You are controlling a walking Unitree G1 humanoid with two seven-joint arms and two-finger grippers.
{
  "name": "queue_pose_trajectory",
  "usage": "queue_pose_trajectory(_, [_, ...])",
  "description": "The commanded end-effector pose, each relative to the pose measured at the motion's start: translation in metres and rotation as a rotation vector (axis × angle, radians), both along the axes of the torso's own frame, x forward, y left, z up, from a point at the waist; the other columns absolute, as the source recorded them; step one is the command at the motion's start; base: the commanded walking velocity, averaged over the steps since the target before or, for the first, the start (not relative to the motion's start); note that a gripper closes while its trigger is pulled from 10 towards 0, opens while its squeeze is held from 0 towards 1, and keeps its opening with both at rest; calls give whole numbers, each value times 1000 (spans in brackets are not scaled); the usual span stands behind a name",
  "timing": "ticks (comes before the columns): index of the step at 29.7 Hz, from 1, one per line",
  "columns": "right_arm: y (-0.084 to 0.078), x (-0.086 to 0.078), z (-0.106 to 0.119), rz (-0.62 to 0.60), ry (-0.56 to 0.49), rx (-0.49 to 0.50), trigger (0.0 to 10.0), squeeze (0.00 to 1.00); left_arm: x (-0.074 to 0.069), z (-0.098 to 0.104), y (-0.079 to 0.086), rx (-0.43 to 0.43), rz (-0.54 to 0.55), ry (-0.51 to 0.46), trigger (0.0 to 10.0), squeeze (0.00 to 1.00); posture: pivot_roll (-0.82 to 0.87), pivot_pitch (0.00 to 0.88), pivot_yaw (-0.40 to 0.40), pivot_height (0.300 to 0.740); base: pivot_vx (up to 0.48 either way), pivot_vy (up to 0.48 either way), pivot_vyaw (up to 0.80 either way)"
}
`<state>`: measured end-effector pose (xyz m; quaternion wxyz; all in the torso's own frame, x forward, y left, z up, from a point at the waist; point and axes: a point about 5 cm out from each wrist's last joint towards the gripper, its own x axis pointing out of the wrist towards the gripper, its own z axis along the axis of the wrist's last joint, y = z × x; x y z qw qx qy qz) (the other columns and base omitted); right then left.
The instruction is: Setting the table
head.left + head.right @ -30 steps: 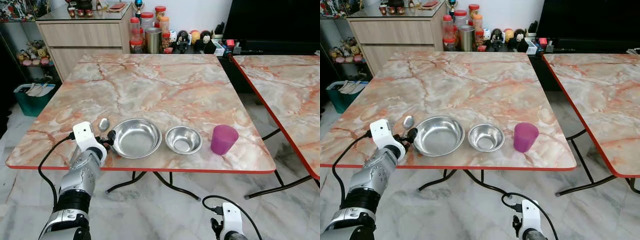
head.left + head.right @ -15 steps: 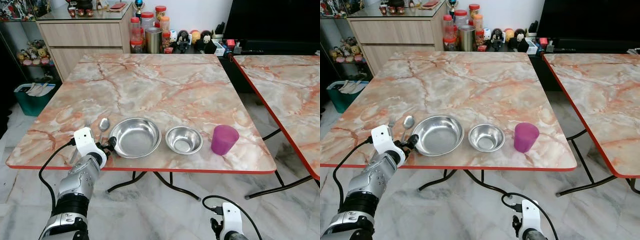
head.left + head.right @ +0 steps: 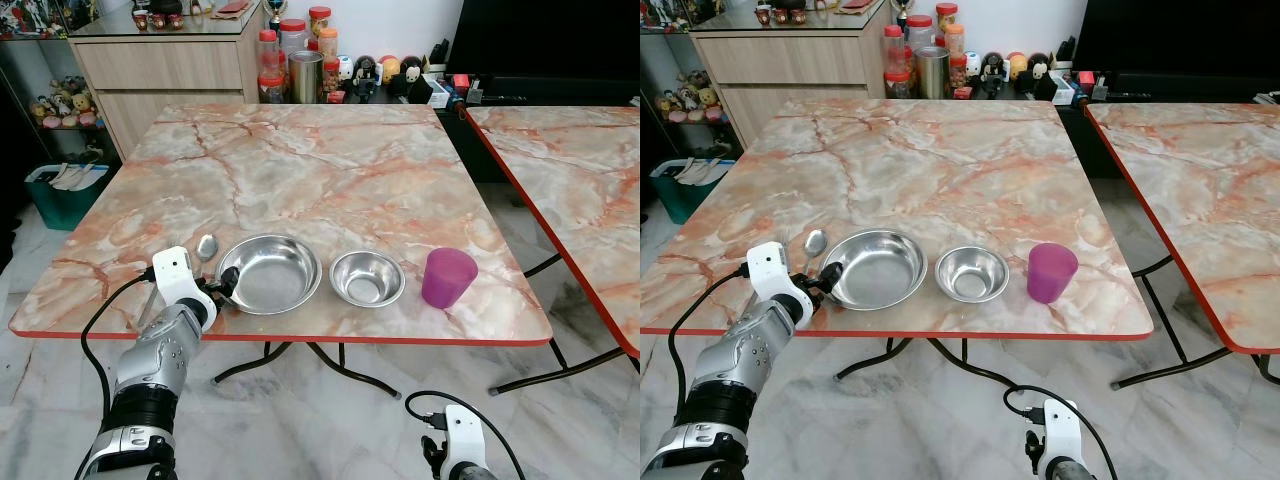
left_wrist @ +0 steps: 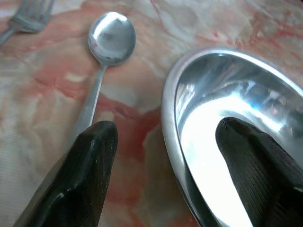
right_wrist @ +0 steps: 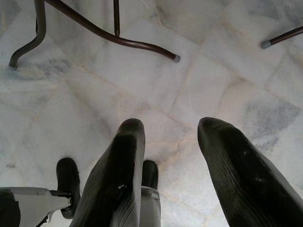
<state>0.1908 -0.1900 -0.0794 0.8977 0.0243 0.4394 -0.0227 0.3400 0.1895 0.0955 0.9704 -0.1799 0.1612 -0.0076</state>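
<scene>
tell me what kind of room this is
Most likely a dining area in a home. A marble-patterned folding table with a red edge holds a large steel bowl, a small bowl, a purple cup and a spoon. Behind it, a sideboard with storage jars beside it.

Home dining area. Two marble-pattern desks point(image 3: 330, 170) with red edges on a marble tile floor point(image 3: 330, 420); past the far edge a wooden sideboard point(image 3: 165, 75), food jars point(image 3: 290, 45), small figurines point(image 3: 375, 75), and a toy shelf point(image 3: 65, 105).
</scene>
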Motion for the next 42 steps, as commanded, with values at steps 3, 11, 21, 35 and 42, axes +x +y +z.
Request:
queue_pose_trajectory(3, [-1,2,1,-2,-2,0,10000,0,-3,-3,0,25,-13,28,10000,0,23,0,-17,740,0,0,0])
queue_pose_trajectory(11, [-1,2,1,-8,-1,1,10000,0,-3,-5,-3,22,-28,41,10000,0,22,0,-17,740,0,0,0])
queue_pose_trajectory(21, [0,4,2,-12,-7,5,10000,0,-1,-4,-2,30,-41,44,0,0,25,0,-15,740,0,0,0])
queue_pose_trajectory(35, [0,6,3,-12,-9,4,10000,0,1,-2,-5,32,-51,44,0,0,26,0,-17,740,0,0,0])
queue_pose_trajectory(42, [1,8,4,-8,-12,5,10000,0,0,0,-4,32,-47,37,0,0,32,0,-23,740,0,0,0])
